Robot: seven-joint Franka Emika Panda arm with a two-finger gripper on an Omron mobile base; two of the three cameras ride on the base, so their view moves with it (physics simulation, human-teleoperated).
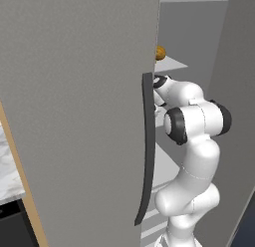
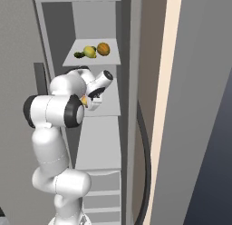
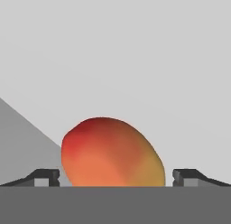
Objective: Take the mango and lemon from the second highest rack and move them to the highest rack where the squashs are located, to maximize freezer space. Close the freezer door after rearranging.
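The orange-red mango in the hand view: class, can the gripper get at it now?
Probably yes: the orange-red mango sits between the open gripper's two dark fingertips, with nothing between them.

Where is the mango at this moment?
In the hand view the mango sits low in the middle, between the fingertips of the open gripper. In the right base view it peeks out orange beside the hand, below the highest rack.
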